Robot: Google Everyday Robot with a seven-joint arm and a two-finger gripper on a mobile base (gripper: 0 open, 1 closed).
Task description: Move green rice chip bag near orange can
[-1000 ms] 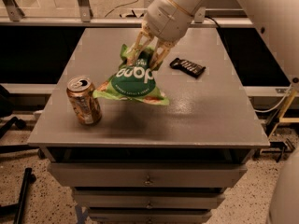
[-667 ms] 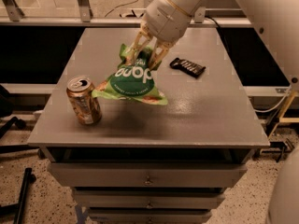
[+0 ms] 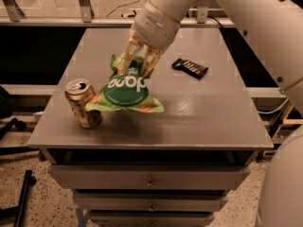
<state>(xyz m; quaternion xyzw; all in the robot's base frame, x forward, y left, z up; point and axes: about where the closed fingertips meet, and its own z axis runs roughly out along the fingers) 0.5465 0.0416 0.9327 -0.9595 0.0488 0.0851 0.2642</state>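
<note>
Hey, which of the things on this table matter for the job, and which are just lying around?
Part of the job: crinkly light-green rice chip bag, pinched at its top by the gripper; orange-and-tan aluminium can, upright beside it.
Just lying about: small black bar-shaped wrapper, apart from both on the grey table.

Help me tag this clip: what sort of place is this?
Likely a lab or workshop: grey drawer cabinet, speckled floor. The gripper holds the green rice chip bag over it, by the orange can.
</note>
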